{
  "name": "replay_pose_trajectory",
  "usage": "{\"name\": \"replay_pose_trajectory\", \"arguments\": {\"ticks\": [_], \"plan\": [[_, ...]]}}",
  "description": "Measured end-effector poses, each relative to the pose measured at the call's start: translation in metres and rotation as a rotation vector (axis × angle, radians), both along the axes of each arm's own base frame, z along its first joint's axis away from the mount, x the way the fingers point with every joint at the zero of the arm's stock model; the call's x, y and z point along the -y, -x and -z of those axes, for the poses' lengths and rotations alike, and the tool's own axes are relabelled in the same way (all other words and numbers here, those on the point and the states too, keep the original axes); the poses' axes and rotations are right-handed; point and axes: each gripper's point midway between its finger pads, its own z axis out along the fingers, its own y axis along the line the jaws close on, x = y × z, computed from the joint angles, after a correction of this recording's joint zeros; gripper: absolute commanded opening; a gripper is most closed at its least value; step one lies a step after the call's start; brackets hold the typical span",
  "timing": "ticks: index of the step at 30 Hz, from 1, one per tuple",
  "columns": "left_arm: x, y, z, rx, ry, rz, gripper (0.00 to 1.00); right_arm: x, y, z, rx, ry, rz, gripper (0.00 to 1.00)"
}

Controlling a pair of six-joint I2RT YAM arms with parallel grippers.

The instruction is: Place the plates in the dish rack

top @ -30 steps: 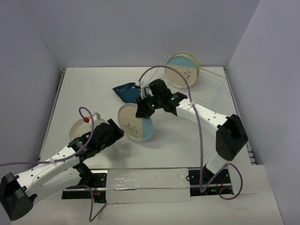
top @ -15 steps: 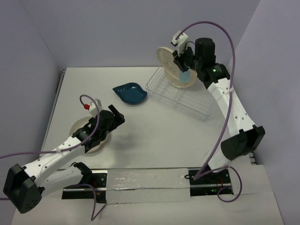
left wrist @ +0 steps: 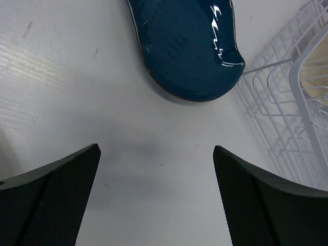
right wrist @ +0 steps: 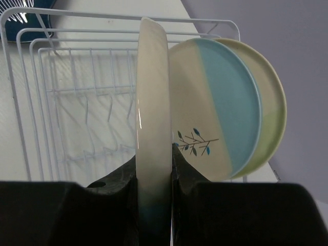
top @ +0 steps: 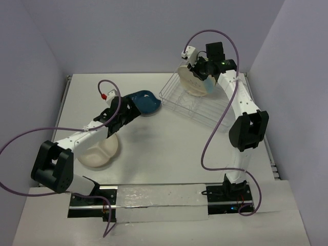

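My right gripper [top: 199, 72] is shut on the rim of a cream and pale blue plate [right wrist: 152, 118], holding it on edge over the white wire dish rack [top: 205, 110]. Beside it in the right wrist view, a cream and blue sprig plate [right wrist: 220, 107] and a pale green plate [right wrist: 271, 102] stand upright in the rack [right wrist: 77, 102]. My left gripper [left wrist: 156, 154] is open and empty above the table, just short of the dark blue leaf-shaped dish [left wrist: 189, 46], which lies left of the rack [top: 144, 101]. The cream divided plate [top: 100, 152] lies at the left front.
The rack's near corner [left wrist: 287, 102] is right of the blue dish in the left wrist view. Purple cables loop above both arms. Walls close in the table at the back and on both sides.
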Motion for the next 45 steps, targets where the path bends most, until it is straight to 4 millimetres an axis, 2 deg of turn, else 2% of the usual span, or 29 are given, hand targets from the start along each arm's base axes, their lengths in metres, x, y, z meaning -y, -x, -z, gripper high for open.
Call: {"name": "replay_pose_trajectory", "arguments": {"ticks": [4,9,12,20,24,26,30,41,45], "plan": [[0.002,-0.011,0.003,-0.008,0.003,0.01,0.99,-0.004,-0.014,0.011,-0.009,0.005,-0.019,0.0],[-0.001,-0.019,0.006,-0.01,0.01,0.003,0.99,-0.009,-0.029,0.006,0.017,-0.004,-0.035,0.0],[-0.004,-0.025,0.008,-0.016,0.01,-0.004,0.99,-0.008,-0.037,0.01,0.021,-0.002,-0.033,0.0],[-0.003,-0.034,0.012,-0.026,0.02,-0.005,0.99,-0.012,-0.044,0.055,-0.07,-0.002,-0.024,0.01],[-0.005,-0.039,0.015,-0.029,0.019,-0.012,0.99,-0.012,-0.045,0.057,-0.077,-0.007,-0.02,0.1],[-0.005,-0.042,0.017,-0.032,0.019,-0.016,0.99,-0.012,-0.046,0.057,-0.079,-0.015,-0.008,0.18],[-0.004,-0.053,0.021,-0.038,0.023,-0.02,0.99,-0.009,-0.05,0.057,-0.084,-0.045,0.042,0.25],[0.007,-0.074,0.014,-0.004,0.043,0.011,0.99,0.002,-0.068,0.059,-0.062,-0.12,0.107,0.31],[0.009,-0.077,0.015,-0.002,0.042,0.019,0.99,0.006,-0.072,0.072,-0.07,-0.124,0.089,0.38]]}}
